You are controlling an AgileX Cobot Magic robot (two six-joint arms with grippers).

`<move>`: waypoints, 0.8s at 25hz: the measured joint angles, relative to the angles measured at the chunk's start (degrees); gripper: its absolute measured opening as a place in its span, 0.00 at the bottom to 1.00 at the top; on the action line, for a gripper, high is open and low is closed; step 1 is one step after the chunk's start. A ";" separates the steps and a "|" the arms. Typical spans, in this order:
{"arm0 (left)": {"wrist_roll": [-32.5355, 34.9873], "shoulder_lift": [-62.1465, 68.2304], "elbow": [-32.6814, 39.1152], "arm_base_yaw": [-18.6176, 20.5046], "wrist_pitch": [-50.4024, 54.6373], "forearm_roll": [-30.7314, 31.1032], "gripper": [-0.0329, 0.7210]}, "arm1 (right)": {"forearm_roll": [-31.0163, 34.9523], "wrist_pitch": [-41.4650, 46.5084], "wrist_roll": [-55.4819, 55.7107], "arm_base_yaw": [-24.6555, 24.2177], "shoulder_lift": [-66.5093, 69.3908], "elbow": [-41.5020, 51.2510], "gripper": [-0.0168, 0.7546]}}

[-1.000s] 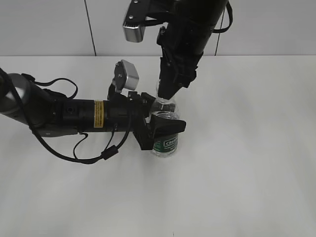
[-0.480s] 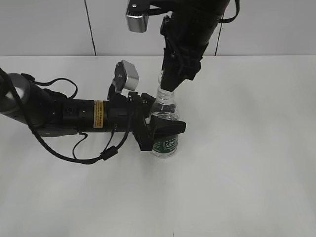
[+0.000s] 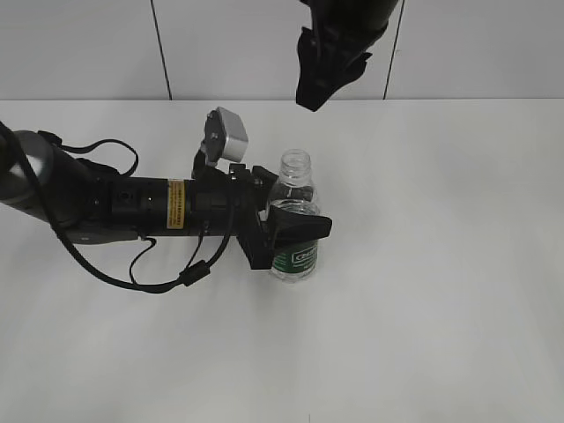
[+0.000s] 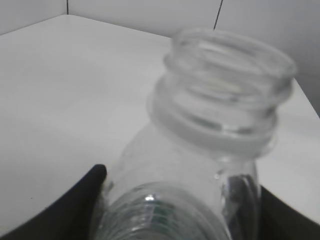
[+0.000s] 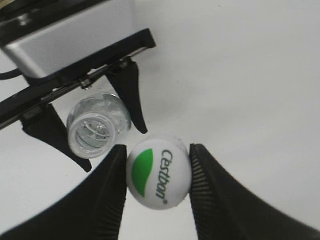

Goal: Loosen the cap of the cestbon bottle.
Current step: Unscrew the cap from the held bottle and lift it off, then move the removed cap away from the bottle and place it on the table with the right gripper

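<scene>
Bottle (image 3: pixel 294 220) standing mid-counter, left tool (image 3: pixel 286 227) clamping its light, squashy-looking ribbed body; right arm hanging high over the far edge. Left wrist view: threaded neck (image 4: pixel 227 90) showing bare. Right wrist view: right tool (image 5: pixel 158 177) pinching the small, slick-looking cap (image 5: pixel 158 177) by its rim.

The left arm (image 3: pixel 106 204) is showing black casing, a yellow label, loose black cables and a silver camera box (image 3: pixel 227 132); the label's print is unreadable.
</scene>
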 joint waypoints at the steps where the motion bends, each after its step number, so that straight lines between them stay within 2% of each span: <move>1: 0.00 0.00 0.00 0.00 0.00 0.00 0.62 | -1.14 0.00 2.84 -0.22 -0.01 -0.33 0.40; 5: 0.00 0.00 0.00 0.00 0.00 0.00 0.62 | -3.97 0.00 15.72 -3.41 -0.06 -0.64 0.40; 9: 0.00 0.00 0.00 0.04 0.00 -0.06 0.62 | -0.70 0.00 25.80 -10.42 -0.06 -0.55 0.40; 14: 0.00 0.00 0.00 0.04 0.00 -0.36 0.62 | 3.05 -3.24 31.63 -18.00 -0.06 2.55 0.40; 20: 0.00 0.00 0.00 0.04 0.00 -0.43 0.62 | 3.57 -13.23 35.20 -22.34 -0.06 13.81 0.40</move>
